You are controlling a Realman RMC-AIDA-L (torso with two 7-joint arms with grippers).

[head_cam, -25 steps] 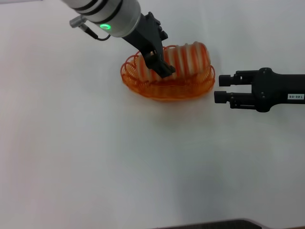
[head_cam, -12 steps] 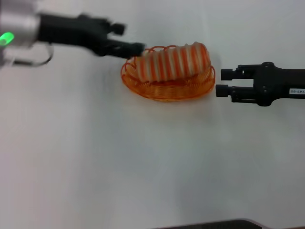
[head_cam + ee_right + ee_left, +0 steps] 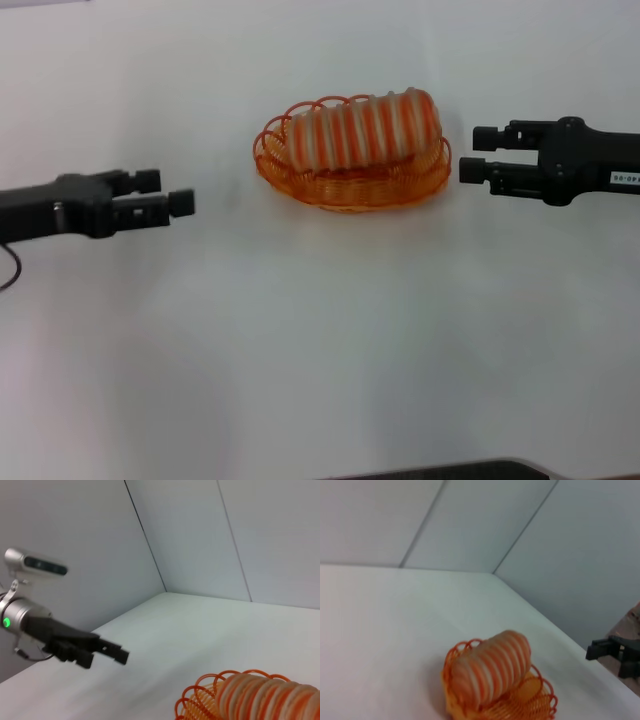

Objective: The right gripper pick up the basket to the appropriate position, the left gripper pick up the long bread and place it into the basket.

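Note:
The long bread, striped orange and cream, lies in the orange wire basket at the middle back of the white table. It leans on the basket's far rim. My left gripper is open and empty, well to the left of the basket, fingers pointing at it. My right gripper is open and empty, just off the basket's right end, not touching it. The left wrist view shows the bread, the basket and the right gripper. The right wrist view shows the left gripper, the bread and the basket.
The white table lies bare around the basket and toward the front. A dark edge shows at the table's front. Grey wall panels stand behind the table.
My left gripper has let go of the bread, leaving it in the basket, and has drawn back far to the left and forward. My right gripper has shifted slightly back.

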